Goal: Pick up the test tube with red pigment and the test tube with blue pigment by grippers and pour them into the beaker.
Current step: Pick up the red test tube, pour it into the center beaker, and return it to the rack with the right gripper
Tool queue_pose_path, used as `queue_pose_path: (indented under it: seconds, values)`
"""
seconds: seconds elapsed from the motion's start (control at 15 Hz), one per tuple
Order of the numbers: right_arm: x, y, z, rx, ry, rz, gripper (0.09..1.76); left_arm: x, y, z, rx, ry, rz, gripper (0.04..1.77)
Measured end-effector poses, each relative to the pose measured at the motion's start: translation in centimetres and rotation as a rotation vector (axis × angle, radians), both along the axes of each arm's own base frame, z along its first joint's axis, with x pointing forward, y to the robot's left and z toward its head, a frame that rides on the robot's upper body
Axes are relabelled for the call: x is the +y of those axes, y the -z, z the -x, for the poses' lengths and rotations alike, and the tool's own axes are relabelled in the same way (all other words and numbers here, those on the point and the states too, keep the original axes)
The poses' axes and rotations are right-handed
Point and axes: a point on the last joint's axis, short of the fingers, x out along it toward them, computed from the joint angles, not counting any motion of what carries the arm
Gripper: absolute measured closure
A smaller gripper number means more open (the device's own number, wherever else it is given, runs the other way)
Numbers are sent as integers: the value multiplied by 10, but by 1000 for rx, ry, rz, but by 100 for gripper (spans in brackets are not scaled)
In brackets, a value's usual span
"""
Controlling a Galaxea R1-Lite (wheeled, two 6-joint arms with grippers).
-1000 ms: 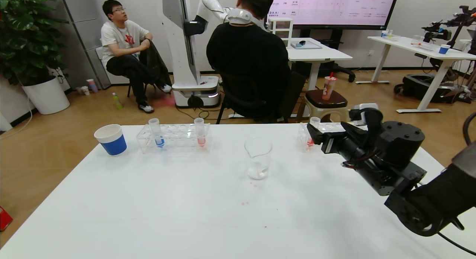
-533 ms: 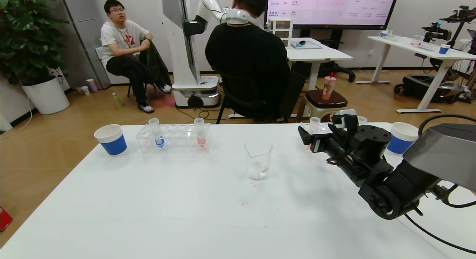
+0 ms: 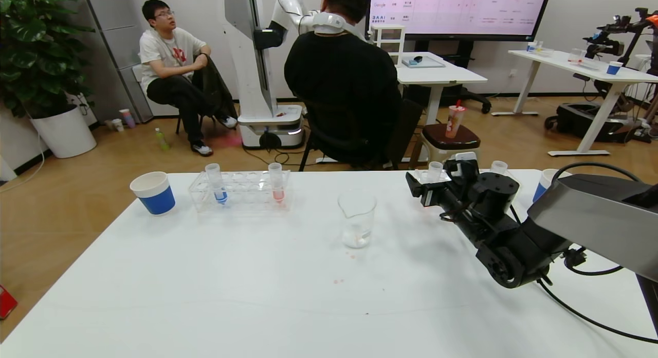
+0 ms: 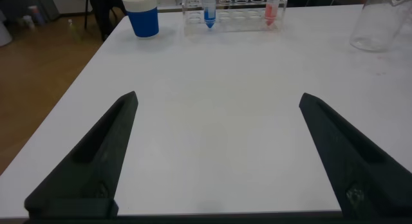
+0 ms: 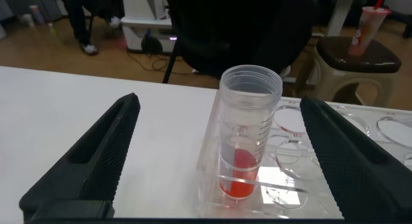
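Reaching with jaws spread around the test tube with red pigment at mid-frame, the right gripper is risking nudging its clear rack and tipping it.

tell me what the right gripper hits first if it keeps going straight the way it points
Most likely the test tube with red pigment, upright in its clear rack: the open right gripper frames it between its fingers, not yet touching.

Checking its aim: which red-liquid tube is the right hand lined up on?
The test tube with red pigment in the right-side rack, between the right hand fingers; the paler pink one stands left.
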Motion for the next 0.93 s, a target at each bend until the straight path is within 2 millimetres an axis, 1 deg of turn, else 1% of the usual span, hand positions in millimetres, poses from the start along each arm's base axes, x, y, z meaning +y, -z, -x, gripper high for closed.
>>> queue_pose_path:
  seconds: [0.33, 0.4, 0.47, 0.53, 0.6, 0.67, 0.73, 0.8, 0.87, 0.93]
  values:
    - [-4, -4, -7, -24, 3, -4, 11, 0, 0, 0, 0, 0, 0, 6]
    - [-5, -4, -8, -27, 5, -5, 19, 0, 0, 0, 0, 0, 0, 6]
    - [-6, -4, -9, -28, 7, -3, 41, 0, 0, 0, 0, 0, 0, 6]
    - [-7, -4, -10, -29, 10, -1, 78, 0, 0, 0, 0, 0, 0, 6]
    - [-8, -4, -10, -31, 8, -2, 123, 0, 0, 0, 0, 0, 0, 6]
    - [-9, -4, -11, -32, 10, -2, 148, 0, 0, 0, 0, 0, 0, 6]
    - [-9, -4, -11, -33, 10, -2, 151, 0, 0, 0, 0, 0, 0, 6]
    - [-9, -4, -11, -33, 9, -3, 129, 0, 0, 0, 0, 0, 0, 6]
    - [-9, -4, -11, -34, 10, -2, 133, 0, 0, 0, 0, 0, 0, 6]
    - [-9, -4, -11, -34, 10, -2, 134, 0, 0, 0, 0, 0, 0, 6]
